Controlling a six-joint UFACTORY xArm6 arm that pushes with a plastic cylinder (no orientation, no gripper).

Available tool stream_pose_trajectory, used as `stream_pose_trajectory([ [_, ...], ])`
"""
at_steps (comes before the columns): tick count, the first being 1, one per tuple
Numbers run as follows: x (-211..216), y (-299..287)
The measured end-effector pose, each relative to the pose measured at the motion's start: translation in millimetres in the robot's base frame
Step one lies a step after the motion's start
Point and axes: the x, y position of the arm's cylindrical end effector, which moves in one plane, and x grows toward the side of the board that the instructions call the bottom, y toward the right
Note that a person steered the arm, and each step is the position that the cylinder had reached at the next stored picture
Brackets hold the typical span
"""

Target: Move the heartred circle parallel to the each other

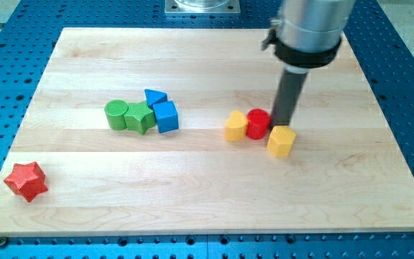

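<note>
The red circle (258, 123) sits right of the board's middle, between two yellow blocks: one (236, 126) touching its left side, another (281, 141) at its lower right. My tip (282, 125) stands just right of the red circle, just behind the lower-right yellow block, close to both. The left yellow block is heart-shaped.
A green cylinder (116, 114), a green block (140, 117), a blue cube (166, 116) and a blue triangle (155, 97) cluster left of centre. A red star (26, 180) lies near the wooden board's (207, 208) lower-left corner.
</note>
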Motion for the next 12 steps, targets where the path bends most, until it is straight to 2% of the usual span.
stream_pose_trajectory([
  [1, 5.8, -81.1],
  [2, -34.9, -52.9],
  [4, 29.8, -212.2],
  [6, 76.6, -283.9],
  [7, 99.6, -213.5],
  [8, 96.7, -131.7],
  [9, 40.4, -113.3],
  [10, 30.1, -155.3],
  [11, 41.0, -234.0],
  [12, 39.4, -245.5],
])
